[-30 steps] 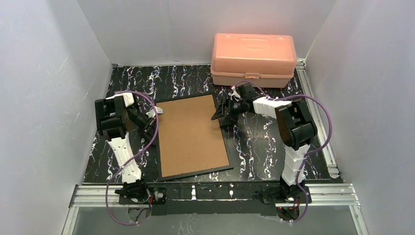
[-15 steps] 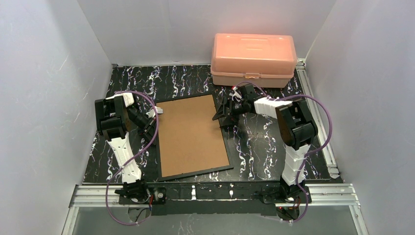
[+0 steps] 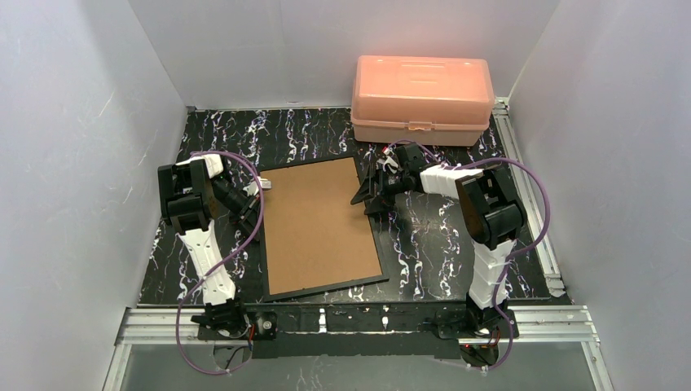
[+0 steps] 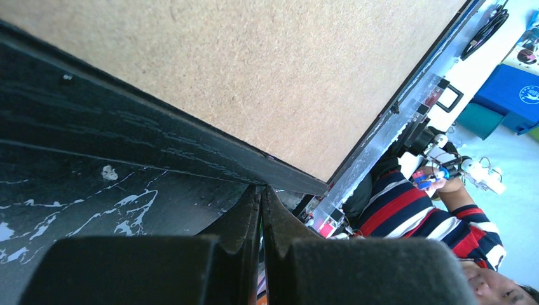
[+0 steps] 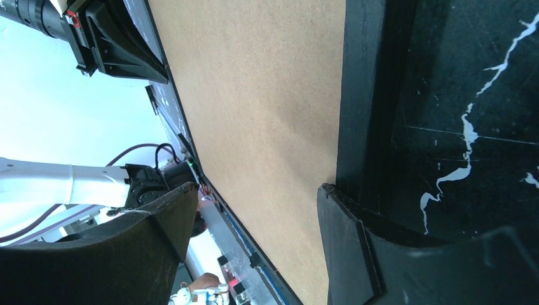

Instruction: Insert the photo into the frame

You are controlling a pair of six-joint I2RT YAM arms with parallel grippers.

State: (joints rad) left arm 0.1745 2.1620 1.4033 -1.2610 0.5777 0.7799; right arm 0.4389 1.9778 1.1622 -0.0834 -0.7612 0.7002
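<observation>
The black tabletop, veined with white, sits inside plain white walls, with metal rails along its near edge. The frame lies flat, brown back up, between the two claws. The left claw has its fingers pressed together just beside the frame's left edge, low over the tabletop. The right claw stands spread wide at the frame's opposite edge, with the brown back showing between its fingers. Just behind the right claw stands a pink box, lid down.
</observation>
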